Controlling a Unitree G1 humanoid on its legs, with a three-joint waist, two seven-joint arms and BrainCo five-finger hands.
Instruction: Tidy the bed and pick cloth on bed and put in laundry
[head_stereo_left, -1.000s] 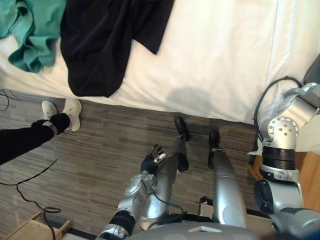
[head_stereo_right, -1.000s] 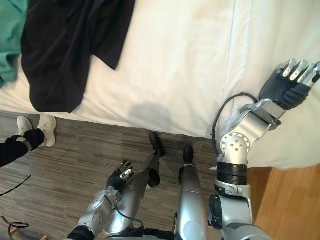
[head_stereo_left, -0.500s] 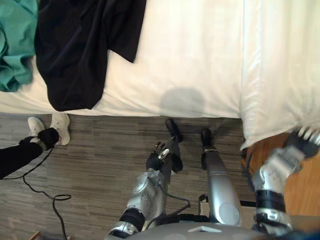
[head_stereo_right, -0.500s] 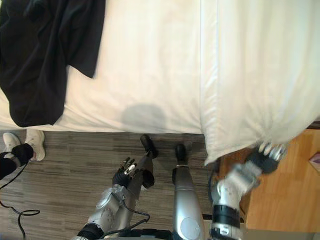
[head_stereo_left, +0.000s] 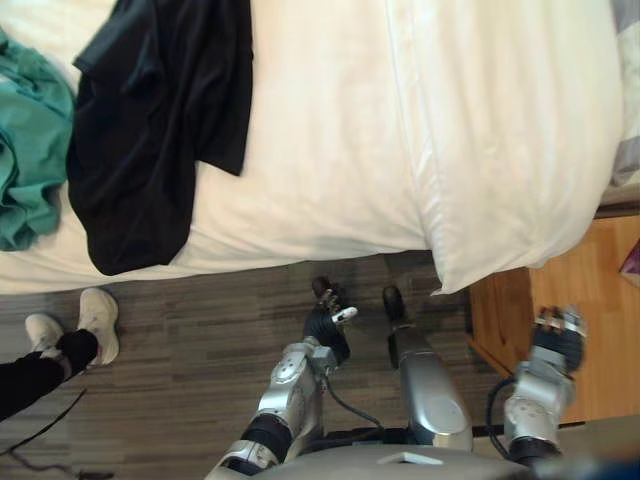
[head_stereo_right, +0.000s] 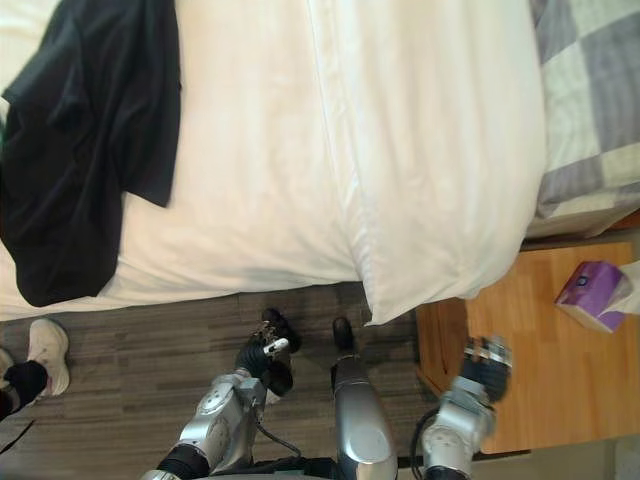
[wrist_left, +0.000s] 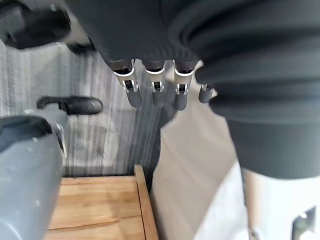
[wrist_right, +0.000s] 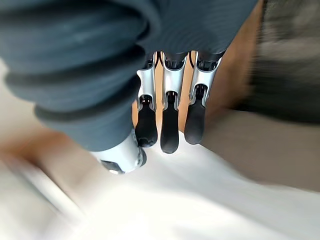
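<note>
A black garment (head_stereo_left: 150, 130) lies spread on the white bed (head_stereo_left: 320, 130) at the left, its lower end just short of the bed's near edge. A teal garment (head_stereo_left: 30, 160) is bunched beside it at the far left. A thick white duvet (head_stereo_left: 500, 130) covers the bed's right part, with its corner drooping over the edge. My left hand (head_stereo_left: 325, 322) hangs low above the floor in front of the bed, open and holding nothing, fingers (wrist_left: 152, 85) straight. My right hand (head_stereo_right: 485, 365) is beside the bed over the wooden cabinet, open and empty, fingers (wrist_right: 170, 115) straight.
A person's leg and white shoes (head_stereo_left: 70, 325) stand on the grey plank floor (head_stereo_left: 200, 320) at the lower left. The wooden bedside cabinet (head_stereo_right: 560, 370) at the right carries a purple tissue box (head_stereo_right: 590, 295). A grey checked blanket (head_stereo_right: 590, 90) lies at the upper right.
The view has swung to the right along the bed. My right hand has come down from the white duvet's edge to beside the cabinet. The left hand stays low.
</note>
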